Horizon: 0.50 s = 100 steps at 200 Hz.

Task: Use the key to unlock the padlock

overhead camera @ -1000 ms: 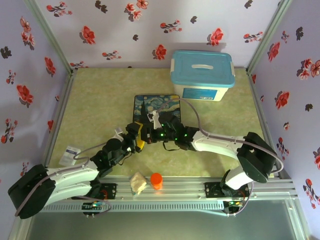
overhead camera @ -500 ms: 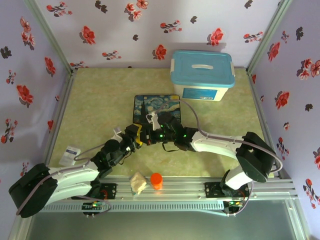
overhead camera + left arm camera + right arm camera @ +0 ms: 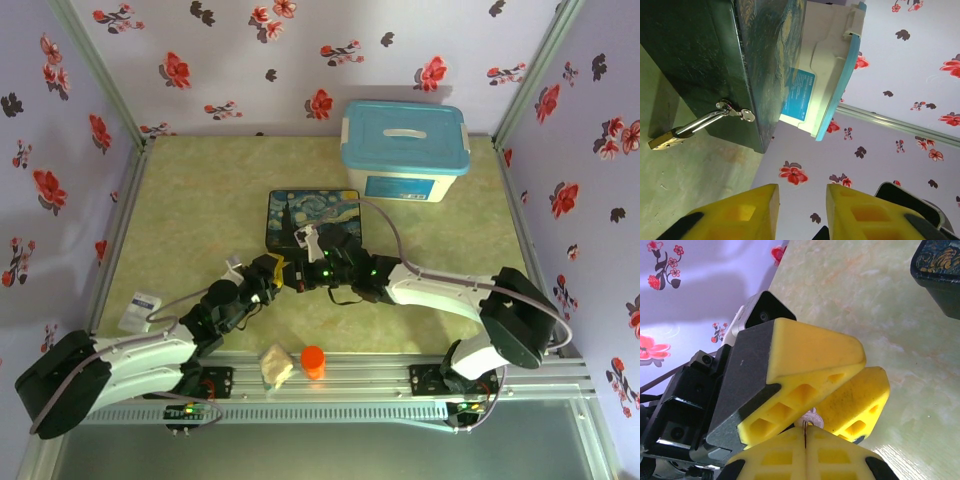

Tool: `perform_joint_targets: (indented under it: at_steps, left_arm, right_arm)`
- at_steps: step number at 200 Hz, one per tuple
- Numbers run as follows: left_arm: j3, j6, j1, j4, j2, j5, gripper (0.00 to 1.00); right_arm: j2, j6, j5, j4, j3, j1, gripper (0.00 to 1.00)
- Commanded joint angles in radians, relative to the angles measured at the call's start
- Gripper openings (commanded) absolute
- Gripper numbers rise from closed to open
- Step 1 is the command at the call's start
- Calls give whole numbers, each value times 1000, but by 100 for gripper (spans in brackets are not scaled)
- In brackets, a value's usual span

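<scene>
The brass padlock [image 3: 664,140] lies on the table, its silver shackle [image 3: 705,120] hooked through the clasp of the dark painted tin [image 3: 700,60]. My left gripper [image 3: 802,200] is open, its yellow fingers [image 3: 747,212] well short of the padlock, the key's head between them. My right gripper [image 3: 805,434] is shut on the key [image 3: 812,418]; the key's round silver head pokes out just past the fingertips, right against the left gripper's yellow fingers [image 3: 810,360]. From above, both grippers meet in front of the tin [image 3: 312,218]: left gripper [image 3: 270,270], right gripper [image 3: 297,276].
A white box with a blue lid [image 3: 405,150] stands behind the tin. An orange cap [image 3: 313,360] and a crumpled pale lump [image 3: 275,366] lie near the front rail. A white packet [image 3: 139,310] sits at the left edge.
The left gripper has stayed nearly in place, its fingers closing from wide open. The right gripper has barely moved, staying shut on the key.
</scene>
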Motion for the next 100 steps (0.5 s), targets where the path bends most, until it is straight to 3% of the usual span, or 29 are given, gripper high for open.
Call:
perform_joint_targets:
  at_steps: [1,40,100]
  left_arm:
    - [-9,18,2,-30,-26,-8,30]
    - [-10,20,5,-54,-36,-9,19]
    - [-7,23,10,-82,-39,-8,15]
  right_arm:
    - [-38,-30,20,-17,-4,1,0]
    - [-49,-33,21,-27,-10,-5,0]
    - [-68,-40,27,-49,-19,-15,0]
